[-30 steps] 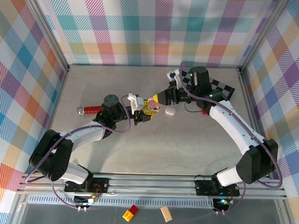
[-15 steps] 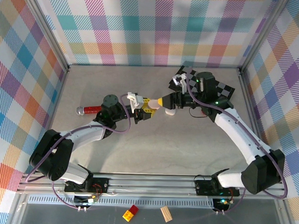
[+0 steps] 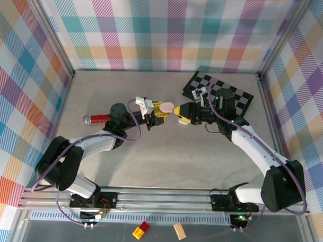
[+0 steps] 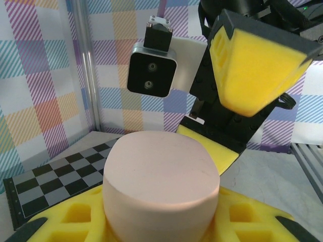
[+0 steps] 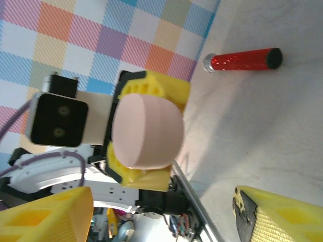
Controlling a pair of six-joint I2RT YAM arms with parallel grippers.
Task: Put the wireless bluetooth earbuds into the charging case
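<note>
Left wrist shows a light, hard, likely slippery pink case point(image 4: 160, 184) clamped in the left gripper point(image 5: 146, 132), with the right gripper point(image 3: 182, 112) just ahead, jaws apart, best gripping its rim

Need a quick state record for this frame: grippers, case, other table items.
left gripper: jaws shut on pink case, raised off the table
pink case: lid looks closed
right gripper: jaws open, empty, facing the case, close but apart
red cylinder: lying flat, left of the grippers
checkerboard mat: flat, back right
</note>
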